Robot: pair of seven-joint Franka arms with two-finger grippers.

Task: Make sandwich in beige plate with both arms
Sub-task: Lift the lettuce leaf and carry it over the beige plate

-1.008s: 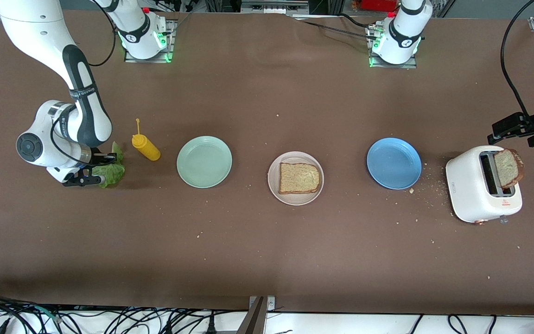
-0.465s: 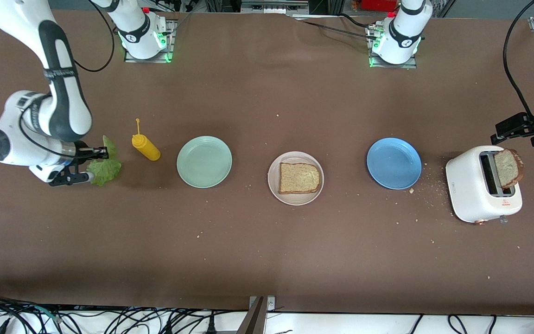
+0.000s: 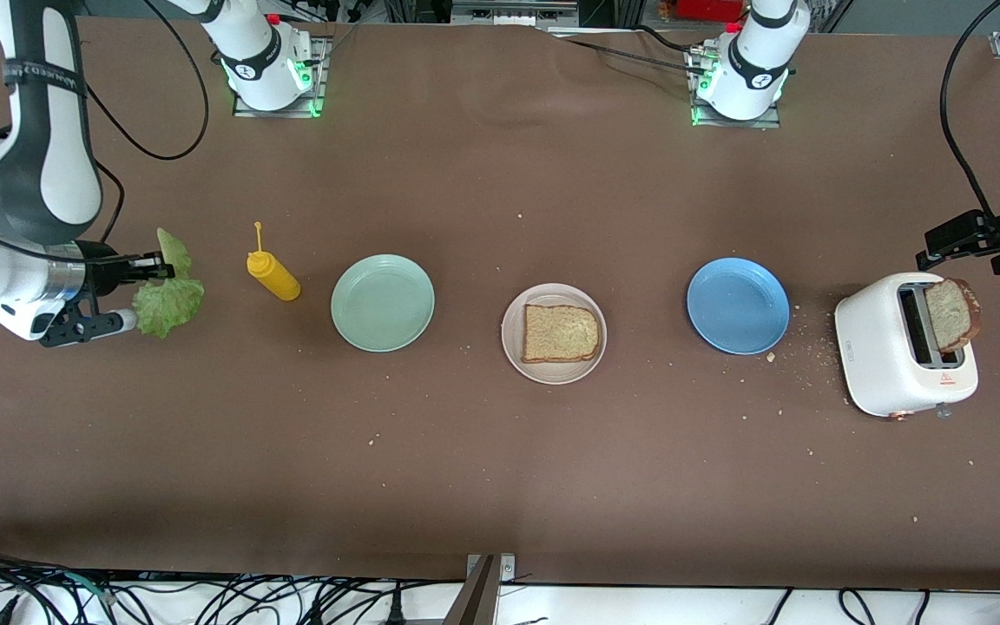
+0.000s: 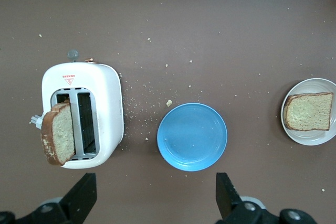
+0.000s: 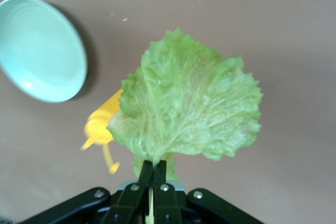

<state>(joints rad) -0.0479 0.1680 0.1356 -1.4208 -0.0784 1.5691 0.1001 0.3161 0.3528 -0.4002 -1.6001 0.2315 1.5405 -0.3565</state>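
The beige plate sits mid-table with one slice of brown toast lying on it; the left wrist view also shows this plate and toast. A second toast slice stands tilted in the white toaster. My right gripper is up in the air near the right arm's end of the table, shut on the stem of a ruffled green lettuce leaf. My left gripper hangs open and empty above the table beside the toaster.
A mint-green plate and a blue plate flank the beige one, both empty. A yellow squeeze bottle lies between the lettuce and the green plate. Crumbs are scattered around the toaster and blue plate.
My right gripper has lifted the lettuce off the table and drifted toward the right arm's end. The left arm has barely moved.
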